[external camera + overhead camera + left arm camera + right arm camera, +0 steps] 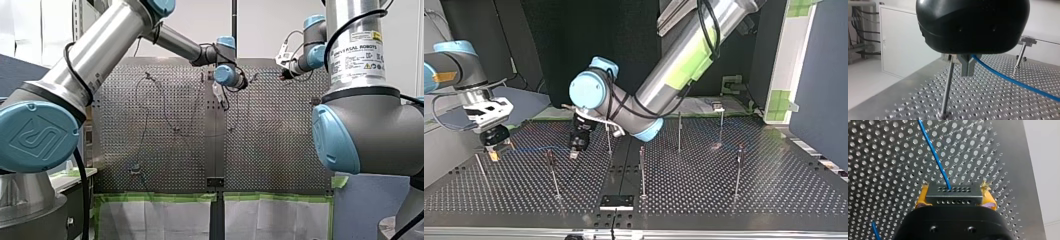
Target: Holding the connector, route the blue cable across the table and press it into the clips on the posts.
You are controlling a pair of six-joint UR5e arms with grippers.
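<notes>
Top view: dark perforated table [774, 185], thin posts [642, 172], black backdrop [574, 40] behind.

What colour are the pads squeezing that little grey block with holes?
Yellow: the pads clamp the connector; clearest in the right wrist view.

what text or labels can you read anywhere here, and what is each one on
"UNIVERSAL ROBOTS": white label on my right arm, front view.
Same label's small print: too small to read.
"P", "Q", "R", "S": row letters along the table edge, right wrist view; neighbours blurred.
Blue cap on my left arm: embossed logo, no readable letters.
</notes>
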